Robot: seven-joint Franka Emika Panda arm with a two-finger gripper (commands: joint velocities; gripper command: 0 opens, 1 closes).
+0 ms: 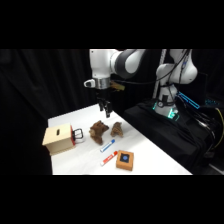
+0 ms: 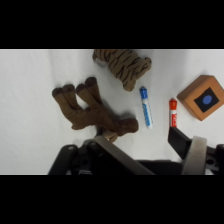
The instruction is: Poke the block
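Well, the gripper point(image 1: 105, 108) holds its jaws open as it hangs above the lumpy brown figures point(image 1: 106, 131), while the flat square wooden block point(image 2: 204, 97), blue-marked on top, lies well off to one side beyond two slim markers point(image 2: 145, 106).

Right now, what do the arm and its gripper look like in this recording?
The arm is glossy white with rounded segments and dark grey joint caps. Its base carries a teal light and blue cabling. The gripper is small and black below a white wrist; in the wrist view its black linkage shows.
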